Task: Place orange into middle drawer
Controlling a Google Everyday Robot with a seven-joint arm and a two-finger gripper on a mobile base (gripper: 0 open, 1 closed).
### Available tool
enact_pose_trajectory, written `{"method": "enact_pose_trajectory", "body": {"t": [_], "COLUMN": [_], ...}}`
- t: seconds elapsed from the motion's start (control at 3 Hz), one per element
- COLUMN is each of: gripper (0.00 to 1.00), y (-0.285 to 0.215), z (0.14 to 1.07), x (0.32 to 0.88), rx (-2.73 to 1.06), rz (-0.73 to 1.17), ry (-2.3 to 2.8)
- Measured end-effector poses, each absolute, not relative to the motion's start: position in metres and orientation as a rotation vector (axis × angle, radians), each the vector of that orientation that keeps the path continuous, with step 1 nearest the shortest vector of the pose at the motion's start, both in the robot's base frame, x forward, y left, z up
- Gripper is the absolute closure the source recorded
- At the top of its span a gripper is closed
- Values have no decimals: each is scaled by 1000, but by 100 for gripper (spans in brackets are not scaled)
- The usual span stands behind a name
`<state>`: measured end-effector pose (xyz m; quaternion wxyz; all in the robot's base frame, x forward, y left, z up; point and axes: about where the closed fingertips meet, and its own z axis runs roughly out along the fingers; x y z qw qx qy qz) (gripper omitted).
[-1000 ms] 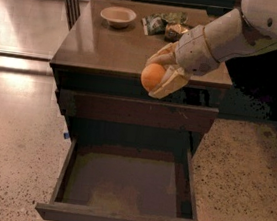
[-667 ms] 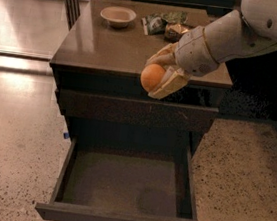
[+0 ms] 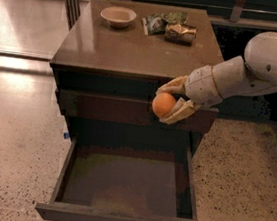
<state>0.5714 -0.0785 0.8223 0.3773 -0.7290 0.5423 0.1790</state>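
We are clamping the orange [image 3: 163, 104] in our gripper [image 3: 172, 103], hanging above the far right part of the open middle drawer [image 3: 120, 181]. Dropping from here, we are risking a bounce off the right wall.

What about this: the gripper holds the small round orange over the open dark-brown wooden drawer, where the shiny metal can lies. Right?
No: the camera view shows the shiny dented metal can on the cabinet top. The gripper does hold the small round orange over the open dark-brown wooden drawer.
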Motion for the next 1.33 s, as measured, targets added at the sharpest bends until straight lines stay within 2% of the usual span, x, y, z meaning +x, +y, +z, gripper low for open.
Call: {"method": "enact_pose_trajectory", "body": {"t": [0.67, 1.33], "gripper": [100, 100], "y": [-81, -69], "z": [798, 686], "x": [569, 561], "rx": [-1828, -1737], "rz": [483, 625], "ry": [1387, 1308]}}
